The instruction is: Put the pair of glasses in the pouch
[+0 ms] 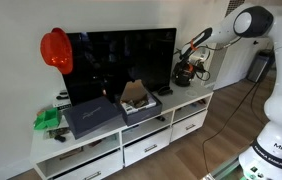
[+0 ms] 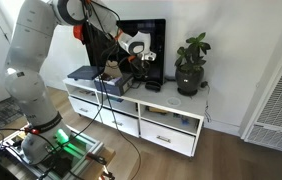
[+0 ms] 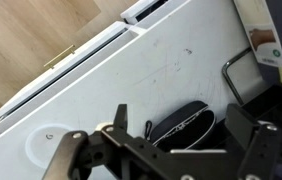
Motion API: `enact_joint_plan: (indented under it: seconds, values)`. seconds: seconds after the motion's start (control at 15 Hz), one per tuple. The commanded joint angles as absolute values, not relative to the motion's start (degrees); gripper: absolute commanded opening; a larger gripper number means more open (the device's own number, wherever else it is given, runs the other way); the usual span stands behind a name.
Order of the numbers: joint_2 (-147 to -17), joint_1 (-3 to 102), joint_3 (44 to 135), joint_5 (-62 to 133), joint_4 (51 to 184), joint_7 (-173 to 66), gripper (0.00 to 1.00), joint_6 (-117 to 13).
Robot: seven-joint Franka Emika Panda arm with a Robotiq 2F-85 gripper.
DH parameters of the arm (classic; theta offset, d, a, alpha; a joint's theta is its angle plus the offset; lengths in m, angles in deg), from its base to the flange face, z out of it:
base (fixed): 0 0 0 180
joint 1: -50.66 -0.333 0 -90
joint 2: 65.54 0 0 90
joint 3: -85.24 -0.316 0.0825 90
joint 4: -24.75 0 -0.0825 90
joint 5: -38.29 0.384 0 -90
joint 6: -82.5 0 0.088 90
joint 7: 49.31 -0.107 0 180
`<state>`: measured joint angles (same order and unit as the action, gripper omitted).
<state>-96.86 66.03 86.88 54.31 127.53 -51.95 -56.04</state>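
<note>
Because the arm reaches in over the plant end of the table (image 1: 191,95), the tool (image 1: 184,60) in an exterior view hangs above that end, clear of the television (image 1: 116,65). Its jaws are too small to read there. A small dark shape below it, probably the pouch (image 1: 164,90), lies just beside the cardboard box (image 1: 136,98).

In an exterior view from another angle, the tool (image 2: 134,62) hovers in front of the screen. The pouch (image 2: 151,87) lies flat toward the table's (image 2: 166,98) back edge, between the tool and the potted plant (image 2: 191,65). That spot leaves room to come straight down.

In the wrist view the tool (image 3: 176,115) is spread wide and holds nothing. Its fingers (image 3: 120,118) frame the black oval pouch (image 3: 186,122), which sits well back from the table's (image 3: 101,70) front edge. A thin dark loop just beside the pouch reads as a small cord or strap attached to it. The tool looks centred on the pouch, so it would likely need to shift toward the glasses before grasping.
</note>
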Motion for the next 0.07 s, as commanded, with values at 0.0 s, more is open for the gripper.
enact_joint_plan:
  seconds: [0.0]
  values:
    - [-96.1, 65.3, 87.7, 54.8, 128.5, -51.1, 1.0, -56.0]
